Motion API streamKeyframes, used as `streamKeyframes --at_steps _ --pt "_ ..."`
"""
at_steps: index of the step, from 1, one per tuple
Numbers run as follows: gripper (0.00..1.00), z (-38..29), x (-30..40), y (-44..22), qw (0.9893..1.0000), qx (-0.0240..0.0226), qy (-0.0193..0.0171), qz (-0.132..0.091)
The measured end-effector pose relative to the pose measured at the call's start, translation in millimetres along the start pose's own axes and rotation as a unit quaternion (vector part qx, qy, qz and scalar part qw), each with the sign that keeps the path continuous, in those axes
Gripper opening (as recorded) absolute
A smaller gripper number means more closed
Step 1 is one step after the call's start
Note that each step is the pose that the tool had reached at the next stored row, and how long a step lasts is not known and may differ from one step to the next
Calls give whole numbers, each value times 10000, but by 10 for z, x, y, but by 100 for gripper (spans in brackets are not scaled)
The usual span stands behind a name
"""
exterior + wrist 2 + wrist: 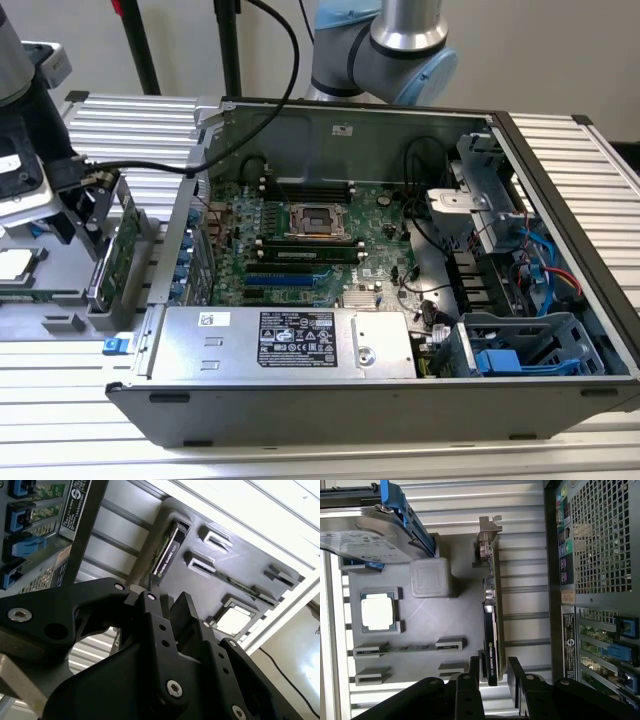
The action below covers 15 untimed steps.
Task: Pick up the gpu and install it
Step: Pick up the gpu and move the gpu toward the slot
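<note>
The gpu point(122, 248) stands on edge in a slot of the grey parts tray point(60, 322), just off the open computer case on the exterior view's left. Its green board faces the case. My gripper point(95, 225) is down over the card's upper end. In the first wrist view the gpu point(491, 615) runs away from me, its silver bracket at the far end, and my gripper point(492, 672) straddles the near end, open, with a small gap on each side. The second wrist view shows the gpu point(167, 555) passing between the fingers of my gripper point(167, 604).
The open computer case point(520, 150) holds the green motherboard point(300, 225), with a power supply point(290, 340) along its front. On the tray lie a hard drive with blue rails point(365, 535) and a CPU point(377, 614). A black cable point(150, 165) hangs from my arm.
</note>
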State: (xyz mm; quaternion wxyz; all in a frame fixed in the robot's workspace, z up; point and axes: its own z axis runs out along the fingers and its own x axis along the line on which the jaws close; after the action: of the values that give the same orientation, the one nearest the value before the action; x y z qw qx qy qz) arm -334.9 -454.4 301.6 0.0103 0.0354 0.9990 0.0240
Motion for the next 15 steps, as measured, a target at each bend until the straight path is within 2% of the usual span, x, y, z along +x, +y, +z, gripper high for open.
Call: streamKeyframes --at_steps 15 --pt "100 46 -10 -1 10000 0 0 0"
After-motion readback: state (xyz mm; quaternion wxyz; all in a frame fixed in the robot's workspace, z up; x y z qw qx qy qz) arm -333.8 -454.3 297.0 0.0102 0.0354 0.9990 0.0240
